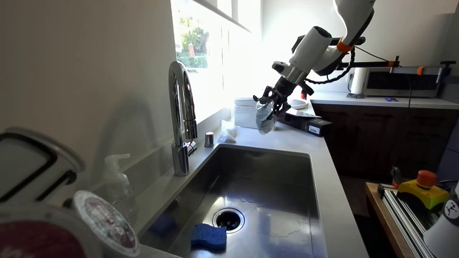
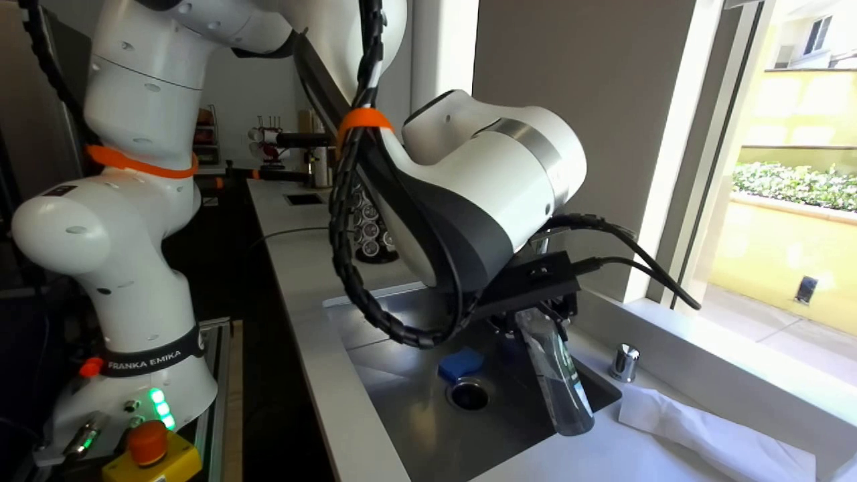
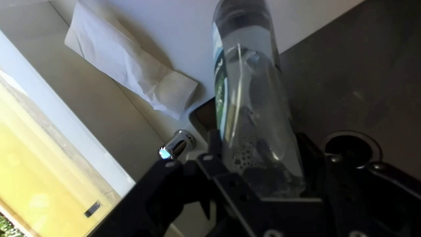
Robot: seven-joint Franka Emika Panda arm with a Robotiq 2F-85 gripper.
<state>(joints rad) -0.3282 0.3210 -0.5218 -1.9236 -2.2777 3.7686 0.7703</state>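
Logged with gripper (image 3: 258, 144) tight around a clear bottle (image 3: 250, 85), pinching between black fingers (image 3: 214, 143) from both sides. Holding it tilted, with base down and away from gripper and upper end largely hidden among the fingers. Noted green-and-white label (image 3: 221, 85) along one flank. Positioned at the end of steel sink (image 1: 265, 179); probably clear of counter (image 1: 337, 211), though hard to judge in glare from window (image 1: 197, 46).

In wrist view, recorded chrome cap (image 3: 177, 144) just left of gripper, with crumpled white paper (image 3: 131, 62) farther out on the same side; to the right of gripper, drain (image 3: 350, 151). Lower than gripper, on sink floor, observed blue sponge (image 1: 208, 236) just beside drain.

In an exterior view, marked black box (image 1: 304, 124) to the right of gripper and white box (image 1: 245, 113) to the left, both behind. Farther behind gripper, logged microwave (image 1: 401, 84) and paper roll (image 1: 358, 81). Well apart from gripper, toward the camera, noted chrome faucet (image 1: 179, 154) and pump dispenser (image 1: 118, 186). Off to the side of gripper, entered yellow stop box (image 2: 171, 462) with red button.
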